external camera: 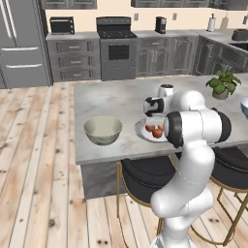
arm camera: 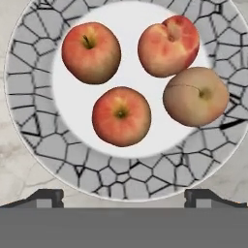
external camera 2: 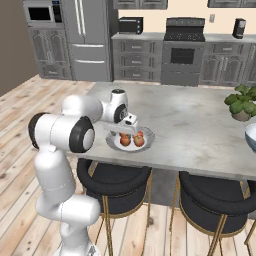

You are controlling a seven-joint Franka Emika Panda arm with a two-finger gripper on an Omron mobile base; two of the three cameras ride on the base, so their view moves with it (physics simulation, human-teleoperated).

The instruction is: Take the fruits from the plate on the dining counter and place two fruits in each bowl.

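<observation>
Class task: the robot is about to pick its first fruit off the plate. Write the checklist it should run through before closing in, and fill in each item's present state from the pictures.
1. All four fruits on the plate: ok.
2. Gripper above the plate, tips apart and holding nothing: ok.
3. Tips centred over one fruit: not ok; they stand over the rim.
4. Room around a fruit: ok for the nearest one; the two on the right of the hand view touch.
5. Beige bowl holds nothing: ok.
6. Second bowl free: cannot tell, cut off at the edge.
</observation>
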